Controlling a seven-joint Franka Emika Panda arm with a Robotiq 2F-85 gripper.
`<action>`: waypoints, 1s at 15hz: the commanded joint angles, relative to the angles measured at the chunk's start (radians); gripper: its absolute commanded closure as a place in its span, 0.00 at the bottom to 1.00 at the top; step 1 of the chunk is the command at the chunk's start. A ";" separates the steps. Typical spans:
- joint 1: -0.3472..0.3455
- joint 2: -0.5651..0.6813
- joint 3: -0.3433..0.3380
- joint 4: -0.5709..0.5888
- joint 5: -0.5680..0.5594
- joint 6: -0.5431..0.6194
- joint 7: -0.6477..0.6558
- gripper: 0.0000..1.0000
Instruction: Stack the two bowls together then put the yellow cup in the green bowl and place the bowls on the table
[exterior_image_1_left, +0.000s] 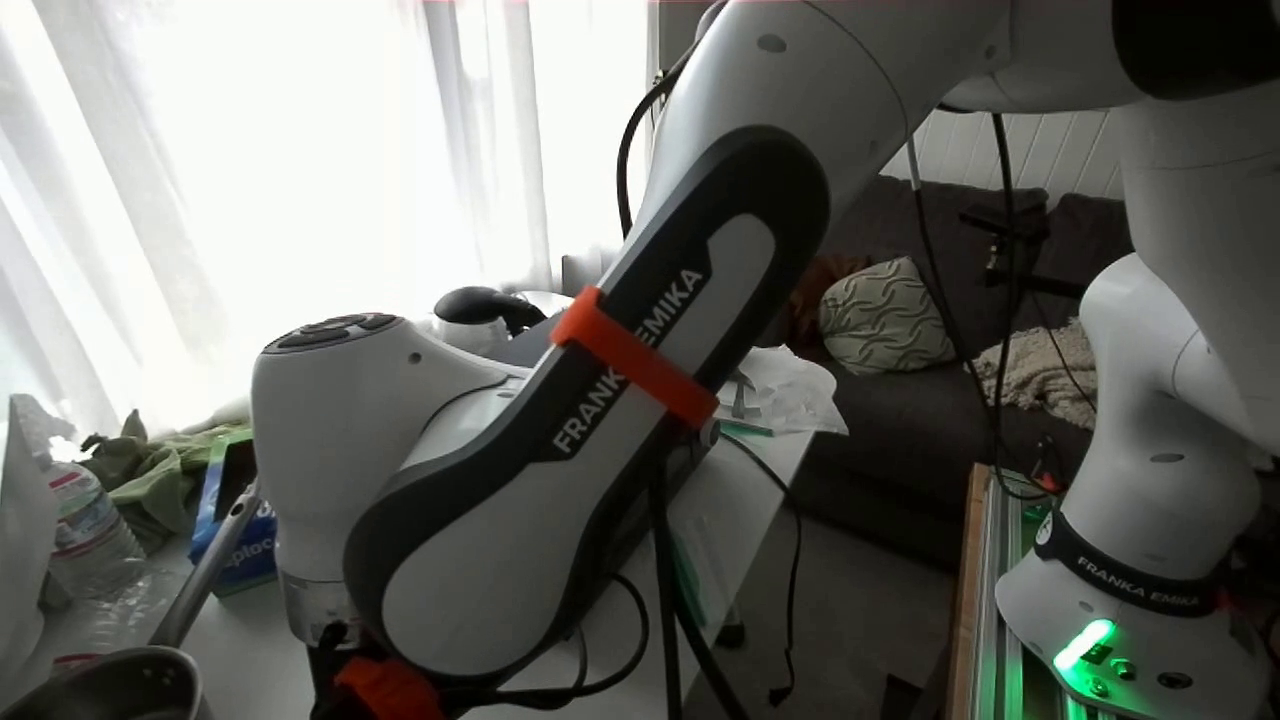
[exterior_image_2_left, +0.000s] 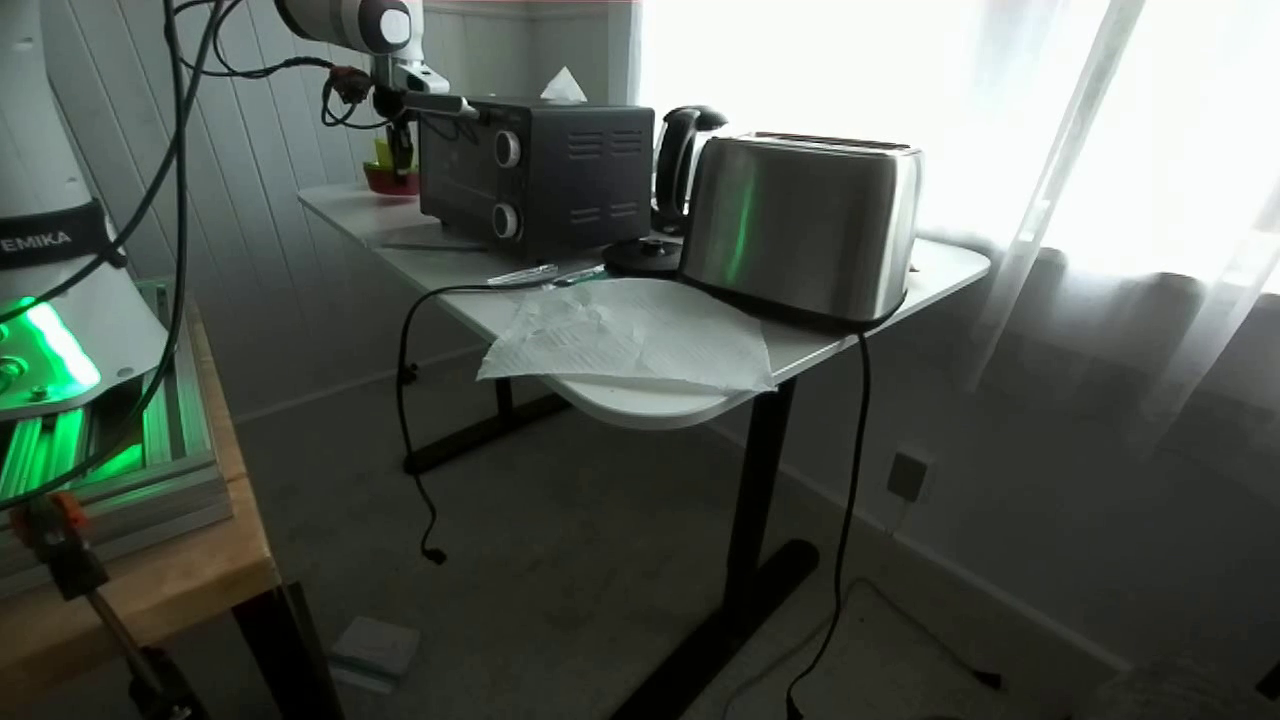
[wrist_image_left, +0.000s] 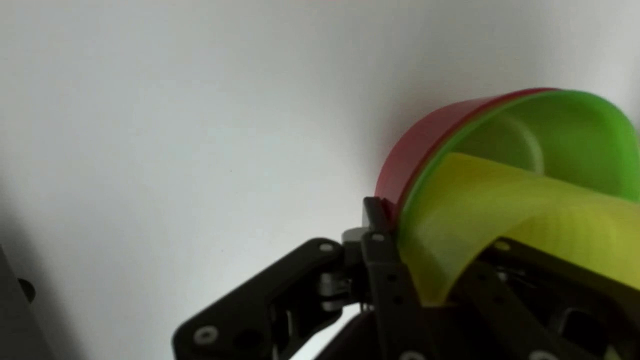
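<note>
The pink bowl holds the green bowl nested inside it. The yellow cup leans in the green bowl, its open end towards the wrist camera. My gripper has one finger against the pink bowl's outer wall. Its other fingertip is hidden behind the cup; the fingers sit close together with the walls between them. In an exterior view the pink bowl, yellow cup and gripper show at the far end of the whitish table; whether the stack touches the table is unclear.
A black toaster oven stands close beside the stack; its dark edge shows in the wrist view. A kettle, steel toaster and paper towel lie along the table. A metal pot, bottle and blue box stand near the arm.
</note>
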 joint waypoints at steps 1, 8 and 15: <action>0.023 -0.012 -0.014 0.003 -0.023 0.024 0.033 0.60; -0.001 -0.091 0.003 -0.039 -0.002 0.092 0.004 0.12; -0.073 -0.202 0.082 -0.105 0.068 0.090 -0.118 0.00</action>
